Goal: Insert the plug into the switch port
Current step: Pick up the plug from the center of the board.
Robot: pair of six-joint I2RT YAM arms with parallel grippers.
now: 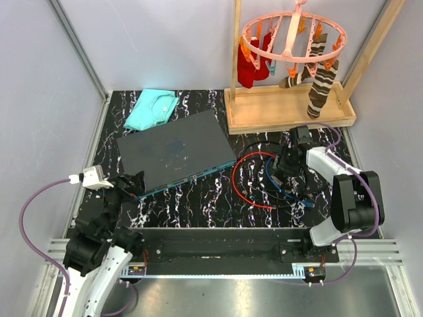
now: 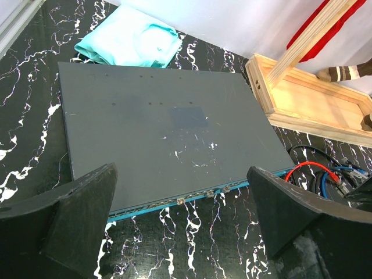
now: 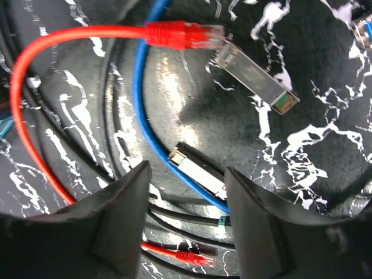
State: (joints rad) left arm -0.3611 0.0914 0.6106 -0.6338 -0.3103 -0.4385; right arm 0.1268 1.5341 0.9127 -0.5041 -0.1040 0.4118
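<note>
Two grippers: left gripper [image 2: 181, 173] released, facing switch [image 2: 163, 116]; right gripper [image 3: 187, 164] parted, straddling plug [image 3: 199, 173].

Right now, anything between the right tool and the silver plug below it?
Nothing covers the silver plug; it lies in the gap of the right tool. A blue cable runs along its side, so closing may catch that too.
</note>
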